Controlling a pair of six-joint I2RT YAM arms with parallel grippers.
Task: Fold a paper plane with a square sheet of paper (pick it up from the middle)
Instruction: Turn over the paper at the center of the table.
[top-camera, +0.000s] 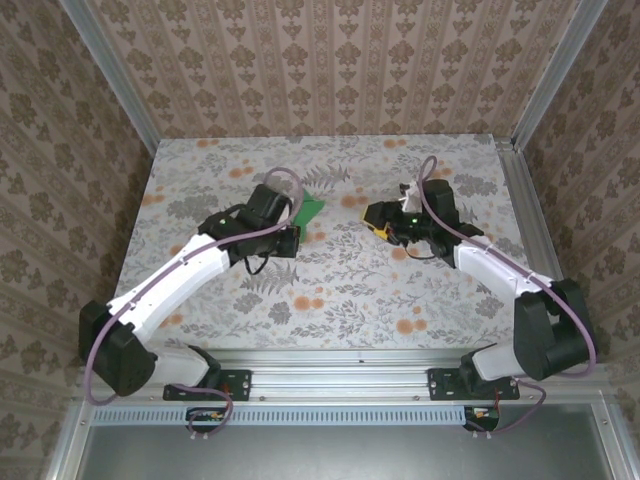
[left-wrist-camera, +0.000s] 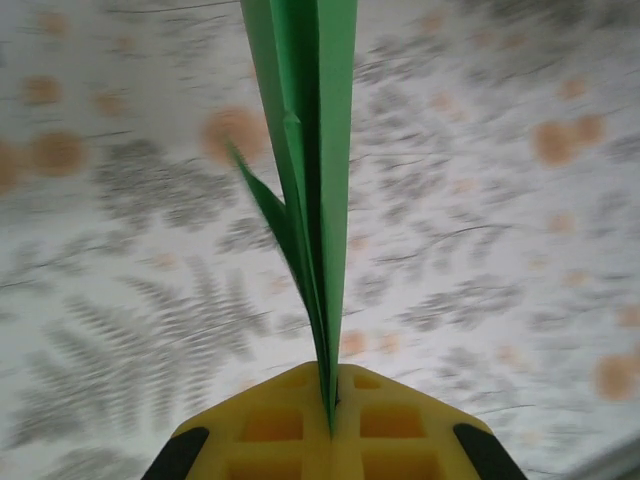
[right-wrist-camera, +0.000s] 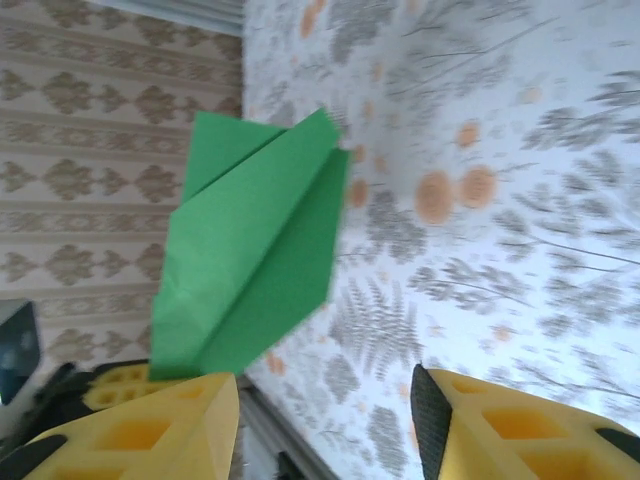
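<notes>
The paper plane is a folded bright-green dart held off the floral tabletop at centre-left. My left gripper is shut on its lower edge. In the left wrist view the plane runs edge-on straight up from between the yellow fingers, its layers slightly fanned. The right wrist view shows the plane from the side, wings folded, with the left gripper's yellow fingers beneath it. My right gripper hangs open to the right of the plane, apart from it, its yellow fingers spread wide with nothing between them.
The floral tabletop is bounded by patterned walls and metal corner posts. An aluminium rail carries both arm bases along the near edge.
</notes>
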